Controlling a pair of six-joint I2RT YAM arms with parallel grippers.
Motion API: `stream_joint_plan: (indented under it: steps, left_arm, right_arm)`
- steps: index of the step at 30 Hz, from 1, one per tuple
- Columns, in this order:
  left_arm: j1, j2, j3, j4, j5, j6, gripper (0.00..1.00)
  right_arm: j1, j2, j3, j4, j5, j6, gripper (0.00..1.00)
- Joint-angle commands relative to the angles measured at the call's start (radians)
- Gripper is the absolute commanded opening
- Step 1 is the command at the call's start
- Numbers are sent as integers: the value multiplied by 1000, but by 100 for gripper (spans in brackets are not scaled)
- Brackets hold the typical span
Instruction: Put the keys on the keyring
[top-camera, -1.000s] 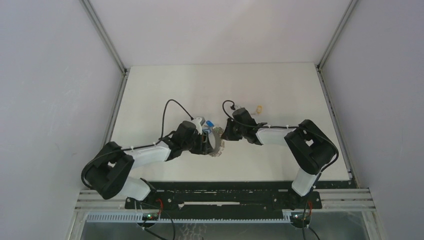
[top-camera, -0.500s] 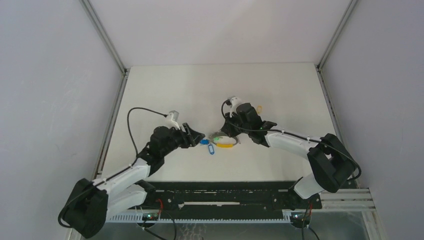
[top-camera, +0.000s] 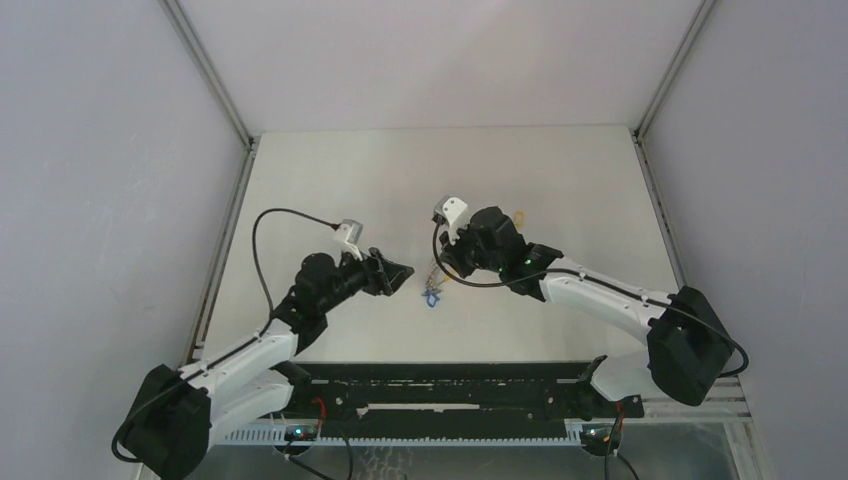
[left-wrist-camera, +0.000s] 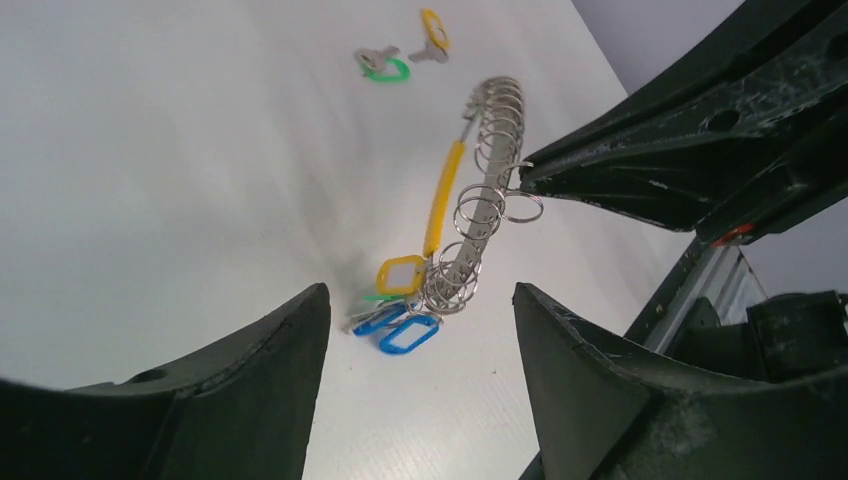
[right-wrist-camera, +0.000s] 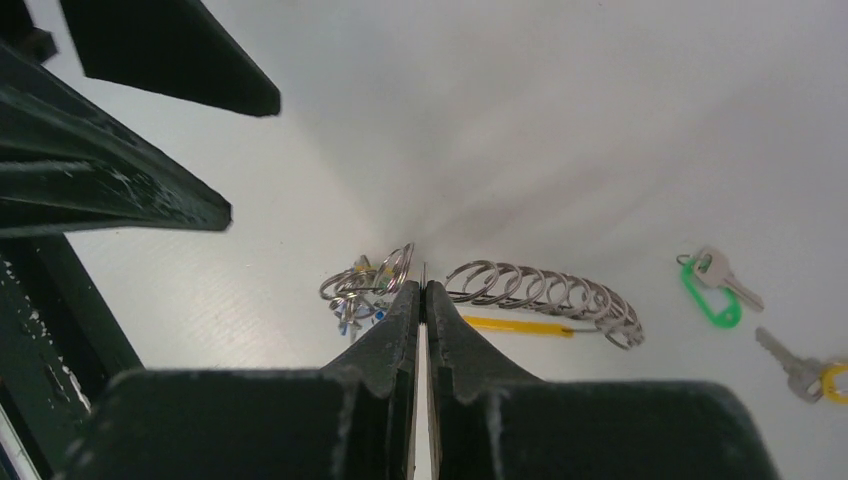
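White desk (top-camera: 560, 170) takes up most of both wrist views, with grey walls around it; the black-and-white left arm (top-camera: 250, 345) and right arm (top-camera: 600, 290) reach in from its near edge and meet near the desk's middle; the left jaws stand wide apart and hold nothing, their tips pointed at the keyring (left-wrist-camera: 443, 195) from close by; the right jaws are closed tight on one wire loop of the keyring's silvery chain (left-wrist-camera: 495, 110), seen edge-on between their tips in the right wrist view; the yellow band runs alongside that chain of loops; at the end nearest the left arm sits a cluster of keys, two with blue tags (left-wrist-camera: 405, 335) and one yellow tag (left-wrist-camera: 400, 273) whose label window shows plain white; whether this cluster rests on the desk or hangs just above it I cannot tell; beyond the keyring, apart from it, a green-tagged key (right-wrist-camera: 712, 285) and an orange-yellow-tagged key (right-wrist-camera: 800, 372) lie loose on the desk, near each other.
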Motion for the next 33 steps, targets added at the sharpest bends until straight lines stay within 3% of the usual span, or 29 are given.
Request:
stream_joint_plan:
  steps: [1,7,13,33]
  left_arm:
    - [-45,58,31,150,53,84,72]
    - [-69,161,42,322,120,81,71]
    - [-80,231,48,359,148,78,64]
    - [-85,351,-89,762,210,-124,54]
  right_arm:
    - [4,-48,23,40,-73,-85,0]
    - [-1,-67,11,53,-142,-102,0]
    - [-30,-92,3,72,-176,-62,0]
    - [-77,-124,-42,140,-245,20,0]
